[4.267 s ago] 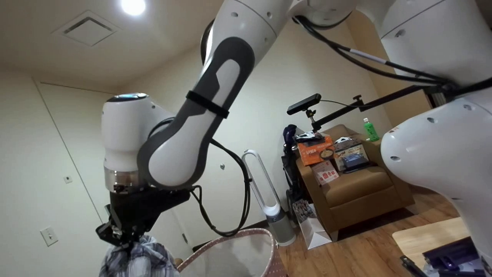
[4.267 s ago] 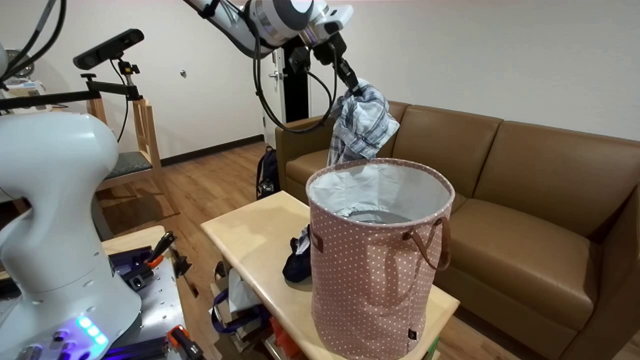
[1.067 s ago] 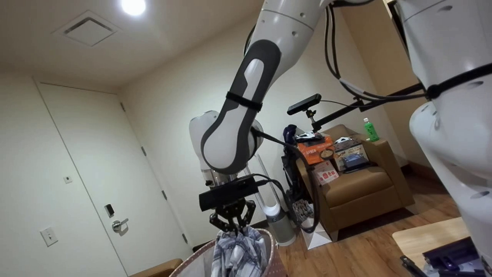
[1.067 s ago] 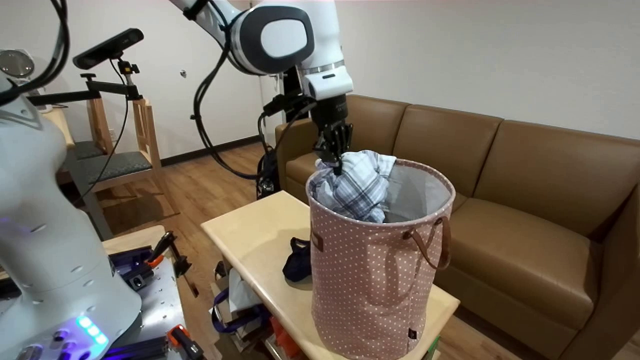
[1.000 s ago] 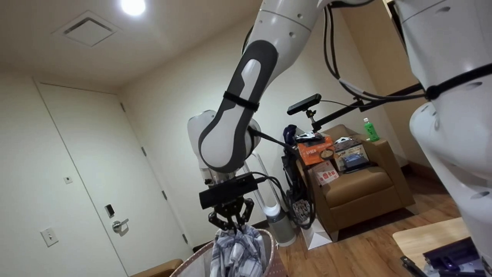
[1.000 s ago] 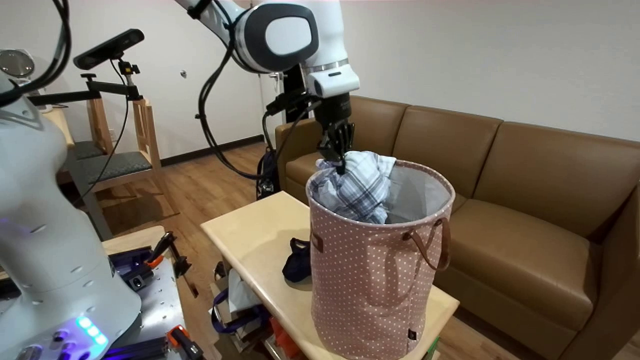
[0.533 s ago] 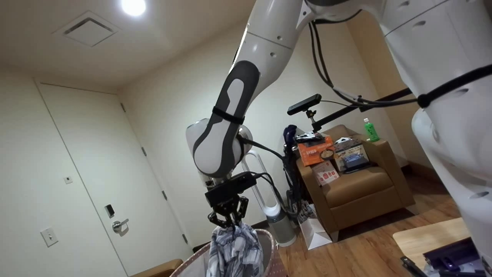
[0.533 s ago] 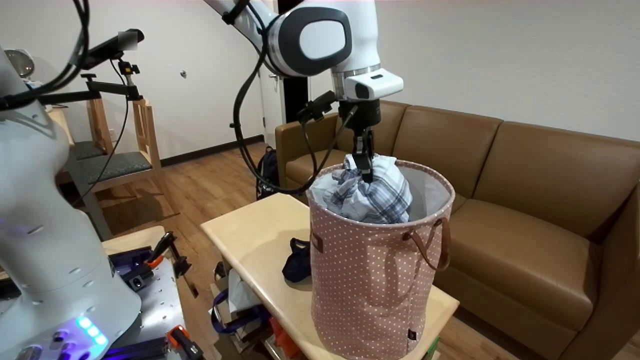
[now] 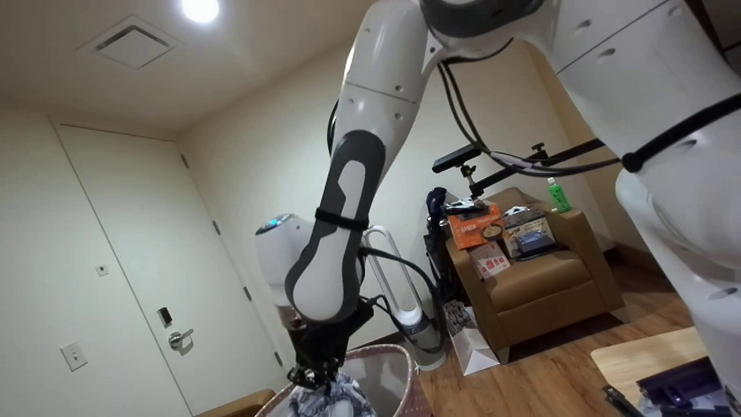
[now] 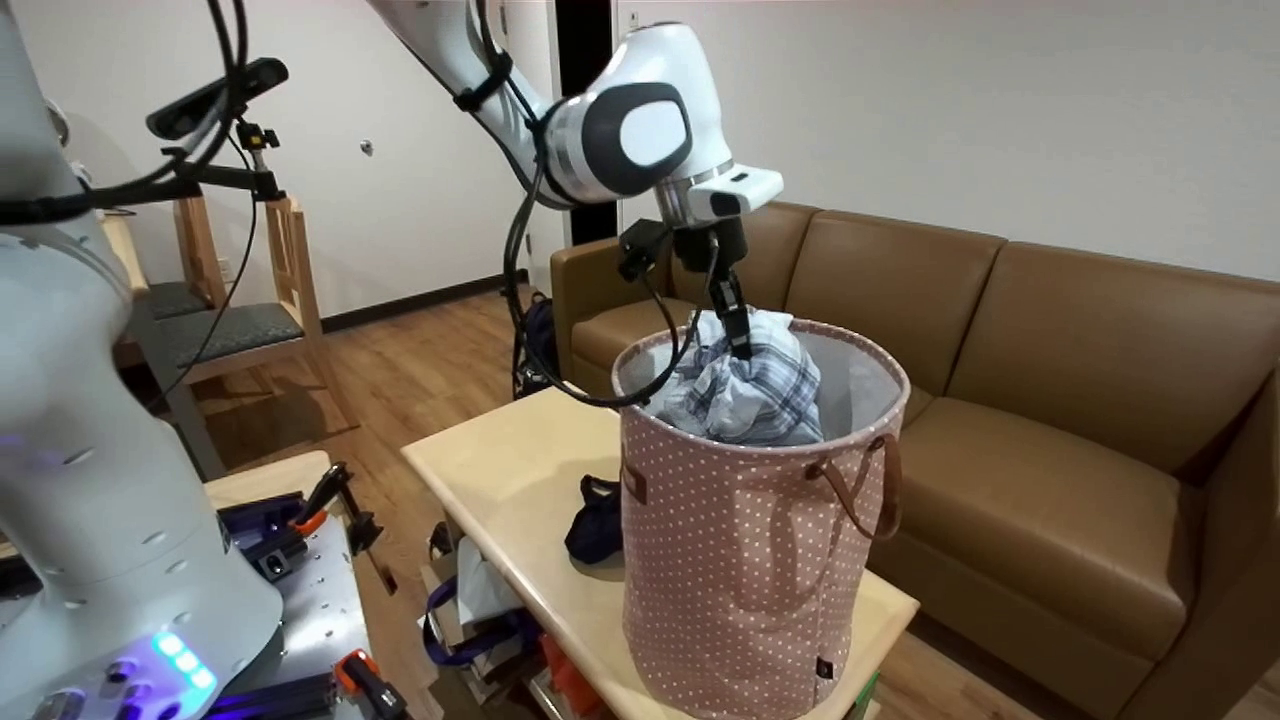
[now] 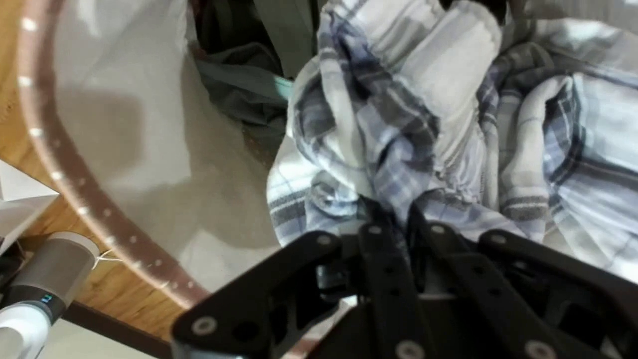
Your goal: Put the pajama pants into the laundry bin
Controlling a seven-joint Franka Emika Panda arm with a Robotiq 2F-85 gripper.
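1. Grey-blue pajama pants [image 9: 333, 401] hang under the jaws in an exterior view.
2. In an exterior view they are mostly inside the laundry bin [image 10: 745, 560].
3. Wrist view: narrow jaws pinch them; I think opening should drop them straight down.

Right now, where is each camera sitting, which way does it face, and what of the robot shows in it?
Wrist view: mounted behind the gripper, looking down over the pajama pants into the laundry bin; of the robot, only the gripper shows.
An exterior view: apparently near the arm, facing the door and armchair, ceiling above; arm and gripper show.
An exterior view: seemingly raised, looking down at the laundry bin, couch behind; base, arm and gripper show.
Both exterior views share the arm, gripper, pajama pants and laundry bin.
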